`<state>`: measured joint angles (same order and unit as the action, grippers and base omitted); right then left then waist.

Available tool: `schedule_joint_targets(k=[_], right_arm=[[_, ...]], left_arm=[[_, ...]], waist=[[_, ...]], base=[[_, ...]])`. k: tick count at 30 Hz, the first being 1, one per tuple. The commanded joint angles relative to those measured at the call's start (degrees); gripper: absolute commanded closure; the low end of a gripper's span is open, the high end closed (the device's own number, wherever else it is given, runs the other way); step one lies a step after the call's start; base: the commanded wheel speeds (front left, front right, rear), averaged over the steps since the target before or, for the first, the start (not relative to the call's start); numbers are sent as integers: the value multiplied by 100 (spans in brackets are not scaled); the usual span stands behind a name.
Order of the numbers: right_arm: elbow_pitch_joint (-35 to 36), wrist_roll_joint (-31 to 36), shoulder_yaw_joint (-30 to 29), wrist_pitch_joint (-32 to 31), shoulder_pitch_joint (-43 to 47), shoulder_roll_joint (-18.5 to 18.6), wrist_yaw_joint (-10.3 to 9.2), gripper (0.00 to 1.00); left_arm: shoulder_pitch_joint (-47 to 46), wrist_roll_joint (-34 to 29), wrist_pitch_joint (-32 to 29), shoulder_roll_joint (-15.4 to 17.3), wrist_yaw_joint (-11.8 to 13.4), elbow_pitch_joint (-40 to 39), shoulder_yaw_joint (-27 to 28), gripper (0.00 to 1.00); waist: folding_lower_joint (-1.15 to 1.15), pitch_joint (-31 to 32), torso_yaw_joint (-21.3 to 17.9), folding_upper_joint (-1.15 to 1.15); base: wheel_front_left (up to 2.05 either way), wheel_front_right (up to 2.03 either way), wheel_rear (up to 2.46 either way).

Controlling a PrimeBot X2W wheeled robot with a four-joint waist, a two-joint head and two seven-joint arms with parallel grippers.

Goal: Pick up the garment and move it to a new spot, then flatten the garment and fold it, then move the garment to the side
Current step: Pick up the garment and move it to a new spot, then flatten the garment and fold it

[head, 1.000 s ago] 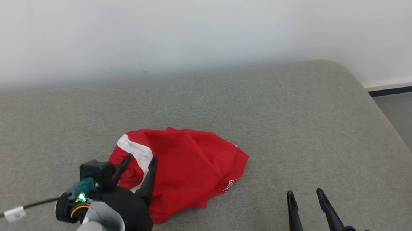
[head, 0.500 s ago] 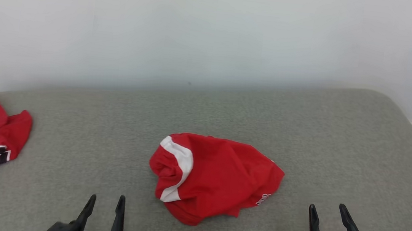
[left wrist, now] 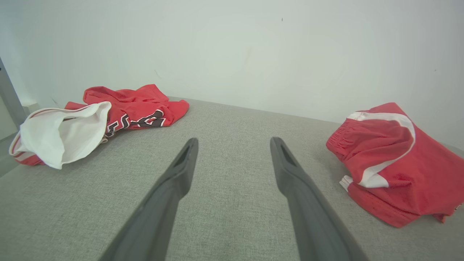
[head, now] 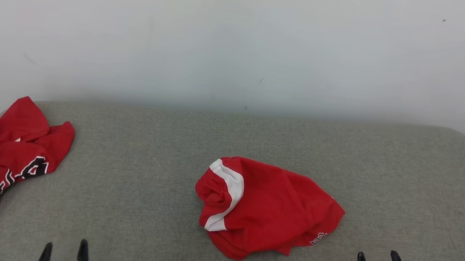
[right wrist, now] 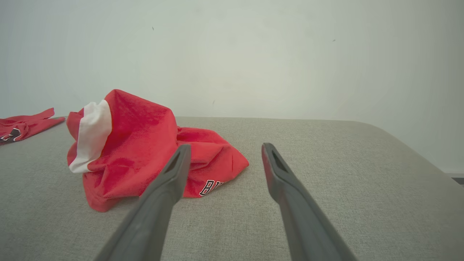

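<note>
Red jersey (head: 19,142), perhaps, left of garment (head: 275,213)

Grey fabric bed (head: 128,214), rounded at far-R corner. Near ctr: red garment (head: 275,213) w/ white stripe, crumpled in a heap, lettering at R hem. Well apart, at L edge: second red jersey (head: 14,151), black-and-white lettering, white lining turned out. Both lying straight on the fabric.

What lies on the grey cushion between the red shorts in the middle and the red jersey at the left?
Only bare grey cushion separates shorts and jersey, as the head view shows.
</note>
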<state>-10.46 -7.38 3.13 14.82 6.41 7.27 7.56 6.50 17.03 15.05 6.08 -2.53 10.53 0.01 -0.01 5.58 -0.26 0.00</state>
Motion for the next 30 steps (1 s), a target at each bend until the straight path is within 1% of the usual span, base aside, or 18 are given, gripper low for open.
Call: schedule_joint_targets(k=[1,7,12,18,30], right_arm=[[-18,-22,-37,28,46,0,-14,0],[-21,-155,-218,42,66,-118,-14,0],[12,-188,-247,44,89,-148,-14,0],[-23,-172,-335,44,94,-195,-14,0],[-119,-236,-280,45,53,-233,-14,0]], left_arm=[[75,-16,18,-43,-35,-27,75,0],[154,-79,19,-149,-265,113,455,0],[173,-168,20,-214,-380,211,556,0],[191,-235,19,-265,-454,281,601,0],[196,-285,20,-305,-489,344,637,0]], waist=[[1,14,-19,0],[1,42,-95,0],[1,35,-150,0],[1,13,-188,0],[1,-56,-250,0]], base=[[0,0,0],[0,0,0],[0,0,0],[0,0,0],[0,0,0]])
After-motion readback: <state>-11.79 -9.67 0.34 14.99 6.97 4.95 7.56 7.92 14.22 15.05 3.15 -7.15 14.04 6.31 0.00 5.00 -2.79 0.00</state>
